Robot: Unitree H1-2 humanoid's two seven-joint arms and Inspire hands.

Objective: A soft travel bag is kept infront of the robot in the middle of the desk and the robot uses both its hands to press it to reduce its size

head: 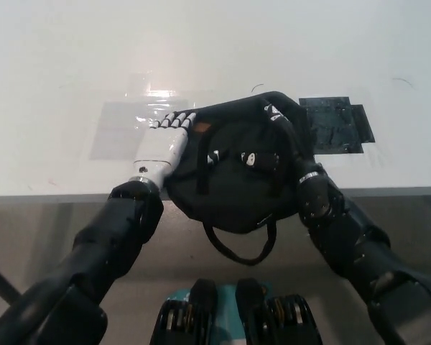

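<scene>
The black soft travel bag lies at the middle of the white desk and hangs partly over its front edge. Its strap loop dangles below the edge. My white left hand lies flat against the bag's left side, fingers stretched out and pointing away from me. My black right hand presses on the bag's upper right side. It is black on black, so its shape is hard to make out.
A dark rectangular patch lies on the desk just right of the bag. A shiny clear sheet lies to the left of my left hand. The desk's front edge runs across the picture.
</scene>
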